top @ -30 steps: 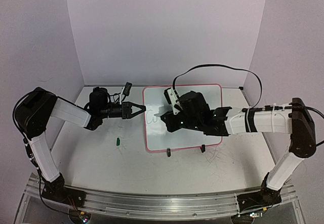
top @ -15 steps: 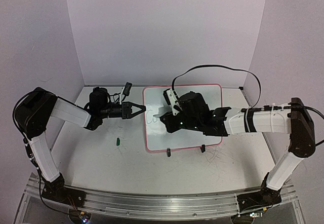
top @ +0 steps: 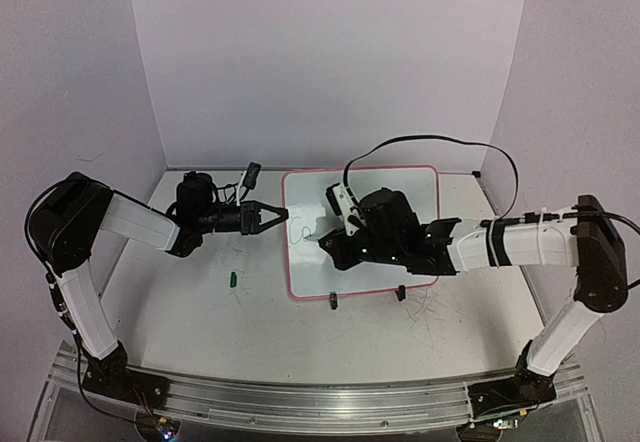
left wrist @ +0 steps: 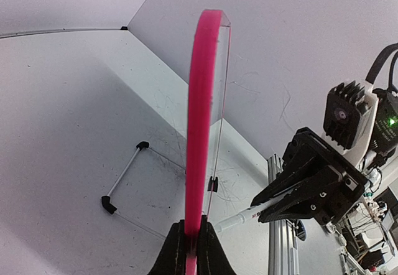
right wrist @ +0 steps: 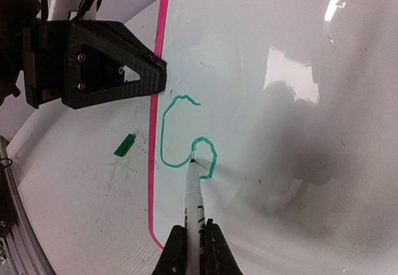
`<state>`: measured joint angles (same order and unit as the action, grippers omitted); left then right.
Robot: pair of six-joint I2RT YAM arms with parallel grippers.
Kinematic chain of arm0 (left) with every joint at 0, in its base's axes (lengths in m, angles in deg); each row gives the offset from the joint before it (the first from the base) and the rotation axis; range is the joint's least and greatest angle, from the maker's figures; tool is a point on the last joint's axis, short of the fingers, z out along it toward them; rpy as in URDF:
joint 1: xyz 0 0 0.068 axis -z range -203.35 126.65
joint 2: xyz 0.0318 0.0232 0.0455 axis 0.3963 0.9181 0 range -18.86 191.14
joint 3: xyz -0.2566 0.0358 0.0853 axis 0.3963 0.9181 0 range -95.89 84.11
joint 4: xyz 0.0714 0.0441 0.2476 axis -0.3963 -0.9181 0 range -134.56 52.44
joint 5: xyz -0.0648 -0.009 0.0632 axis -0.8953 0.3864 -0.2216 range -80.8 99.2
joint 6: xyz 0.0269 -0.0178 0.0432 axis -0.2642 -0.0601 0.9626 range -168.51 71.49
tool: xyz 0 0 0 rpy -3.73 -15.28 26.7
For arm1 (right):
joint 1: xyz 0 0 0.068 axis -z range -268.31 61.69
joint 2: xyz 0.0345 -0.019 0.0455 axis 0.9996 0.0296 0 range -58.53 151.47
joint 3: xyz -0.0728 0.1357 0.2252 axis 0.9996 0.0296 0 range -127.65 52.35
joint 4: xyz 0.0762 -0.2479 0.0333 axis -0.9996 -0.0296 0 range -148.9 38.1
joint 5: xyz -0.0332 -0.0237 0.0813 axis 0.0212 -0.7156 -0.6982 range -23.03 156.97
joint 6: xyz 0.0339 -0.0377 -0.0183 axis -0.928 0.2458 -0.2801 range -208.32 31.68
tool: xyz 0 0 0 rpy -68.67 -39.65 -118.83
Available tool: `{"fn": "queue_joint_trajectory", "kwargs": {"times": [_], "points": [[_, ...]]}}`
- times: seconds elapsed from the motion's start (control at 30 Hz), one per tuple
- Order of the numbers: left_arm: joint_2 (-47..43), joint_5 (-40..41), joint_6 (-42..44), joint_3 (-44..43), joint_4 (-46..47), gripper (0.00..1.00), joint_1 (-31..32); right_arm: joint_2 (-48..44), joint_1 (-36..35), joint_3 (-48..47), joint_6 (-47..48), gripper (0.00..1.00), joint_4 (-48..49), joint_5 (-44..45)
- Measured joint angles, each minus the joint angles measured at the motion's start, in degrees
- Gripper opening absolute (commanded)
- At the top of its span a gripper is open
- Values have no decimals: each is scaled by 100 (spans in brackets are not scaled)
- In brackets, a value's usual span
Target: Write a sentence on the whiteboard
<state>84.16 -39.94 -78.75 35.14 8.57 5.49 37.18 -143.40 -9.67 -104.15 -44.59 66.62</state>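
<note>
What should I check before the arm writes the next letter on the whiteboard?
1. Left gripper clamped on the whiteboard frame: ok.
2. Right gripper shut on the marker: ok.
3. Marker tip touching the board at the second letter: ok.
4. Sentence finished: not ok, only a green "Co" shows.
5. Bare board right of the letters: ok.
6. Green cap lying on the table, apart from the board: ok.

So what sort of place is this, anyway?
Probably a robotics lab: two arms bolted to a metal rail, plain walls boxing in a scuffed white table, and the left gripper holding a whiteboard while the right gripper writes with a marker.
</note>
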Motion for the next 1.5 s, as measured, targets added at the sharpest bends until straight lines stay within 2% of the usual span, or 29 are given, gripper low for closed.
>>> {"fn": "queue_joint_trajectory", "kwargs": {"times": [0.27,1.5], "points": [[0,-18,0,0,0,0,0,-694,172,385,40,0,141,115],[0,-15,0,0,0,0,0,-239,190,181,163,0,170,94]]}}
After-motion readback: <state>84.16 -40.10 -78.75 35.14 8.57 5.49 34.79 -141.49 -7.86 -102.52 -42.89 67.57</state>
